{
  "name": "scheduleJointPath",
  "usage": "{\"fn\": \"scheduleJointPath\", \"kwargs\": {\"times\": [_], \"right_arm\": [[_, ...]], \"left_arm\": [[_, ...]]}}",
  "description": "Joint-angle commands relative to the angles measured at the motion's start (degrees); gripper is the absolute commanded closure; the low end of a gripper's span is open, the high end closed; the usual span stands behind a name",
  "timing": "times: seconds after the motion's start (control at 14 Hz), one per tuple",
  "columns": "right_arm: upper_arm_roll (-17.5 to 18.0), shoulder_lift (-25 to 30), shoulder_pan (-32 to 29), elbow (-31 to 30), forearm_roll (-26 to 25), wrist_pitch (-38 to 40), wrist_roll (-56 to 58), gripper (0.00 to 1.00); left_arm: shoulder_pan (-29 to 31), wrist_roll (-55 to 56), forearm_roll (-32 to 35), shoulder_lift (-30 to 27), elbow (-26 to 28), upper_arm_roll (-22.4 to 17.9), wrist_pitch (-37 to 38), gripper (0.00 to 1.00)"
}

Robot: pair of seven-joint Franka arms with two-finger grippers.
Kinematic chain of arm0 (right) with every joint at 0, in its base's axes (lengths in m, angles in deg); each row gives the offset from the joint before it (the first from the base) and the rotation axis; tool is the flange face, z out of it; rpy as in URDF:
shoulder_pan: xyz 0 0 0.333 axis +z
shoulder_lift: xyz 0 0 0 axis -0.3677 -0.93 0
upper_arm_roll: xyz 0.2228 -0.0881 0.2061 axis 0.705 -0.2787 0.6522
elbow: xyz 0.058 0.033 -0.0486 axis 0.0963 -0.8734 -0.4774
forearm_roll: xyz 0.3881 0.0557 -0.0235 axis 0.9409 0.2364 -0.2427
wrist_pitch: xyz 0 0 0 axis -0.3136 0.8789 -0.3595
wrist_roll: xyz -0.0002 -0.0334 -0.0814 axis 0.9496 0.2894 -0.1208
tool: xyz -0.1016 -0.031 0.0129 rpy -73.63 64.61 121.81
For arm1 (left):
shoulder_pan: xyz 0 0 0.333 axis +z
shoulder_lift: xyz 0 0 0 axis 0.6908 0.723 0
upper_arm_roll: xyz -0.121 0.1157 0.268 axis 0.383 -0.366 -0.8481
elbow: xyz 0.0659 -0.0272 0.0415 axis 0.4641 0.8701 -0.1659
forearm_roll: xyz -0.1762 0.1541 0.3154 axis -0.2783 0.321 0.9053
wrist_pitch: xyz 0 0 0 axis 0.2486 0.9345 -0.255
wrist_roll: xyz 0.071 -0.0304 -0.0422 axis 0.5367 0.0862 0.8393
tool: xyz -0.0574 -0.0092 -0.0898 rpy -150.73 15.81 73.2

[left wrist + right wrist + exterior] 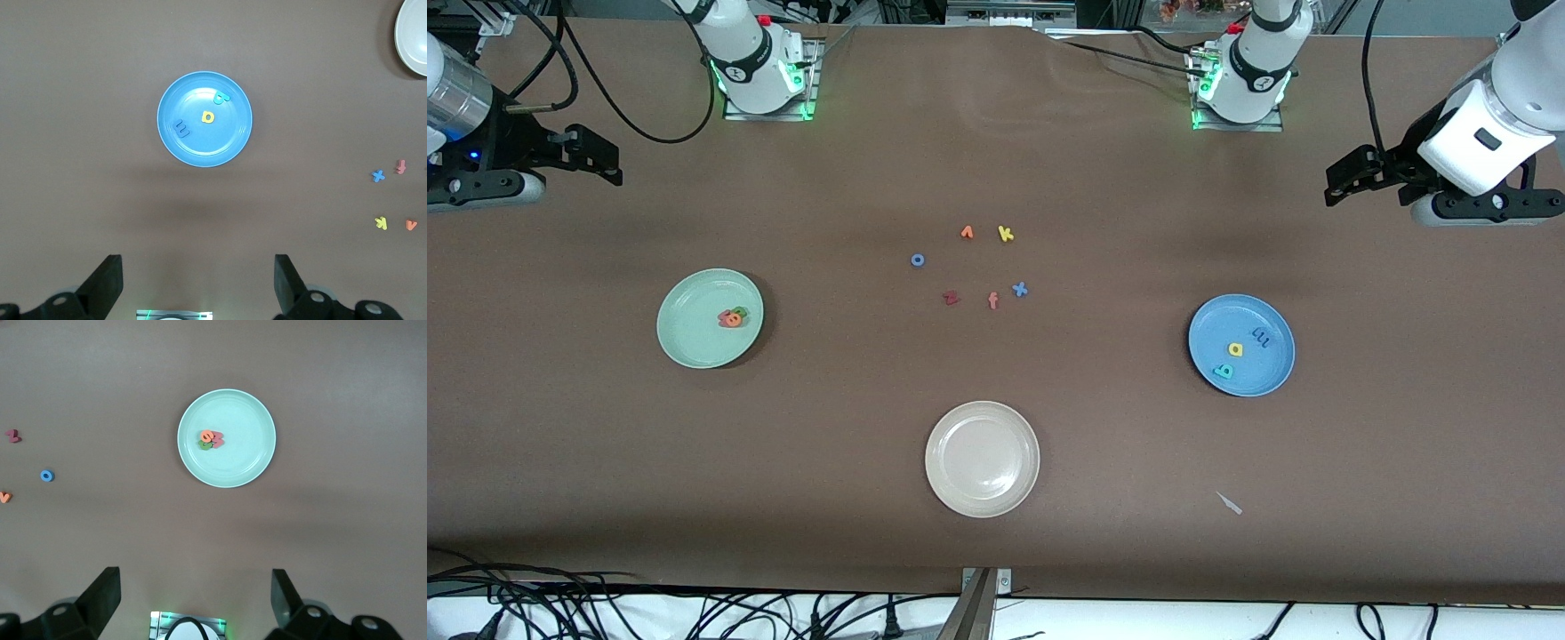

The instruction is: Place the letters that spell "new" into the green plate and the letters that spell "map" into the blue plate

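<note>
Cream-white plate (982,459) nearest, bare. Three letters in green plate (694,342), three in blue plate (1267,373), six loose mid-table. Left gripper (1352,173), right gripper (596,156) both released, waiting.

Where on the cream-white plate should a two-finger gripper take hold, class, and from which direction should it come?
Grip the cream-white plate at its raised rim, coming straight down with one finger inside and one outside the rim. It lies flat and empty on the table, too wide to span, so the rim is probably the only pinchable part; any side looks free.
</note>
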Motion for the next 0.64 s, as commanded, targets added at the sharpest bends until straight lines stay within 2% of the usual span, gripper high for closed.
{"fn": "scheduleJointPath", "kwargs": {"times": [0.0,0.57], "right_arm": [[-0.34,0.13,0.20,-0.47,0.94,-0.96,-1.00,0.00],[-0.34,0.13,0.20,-0.73,0.15,-1.57,-1.00,0.00]], "left_arm": [[-0.23,-0.88,1.56,0.77,-1.83,0.02,1.32,0.00],[-0.14,-0.88,1.56,0.77,-1.83,0.02,1.41,0.00]]}}
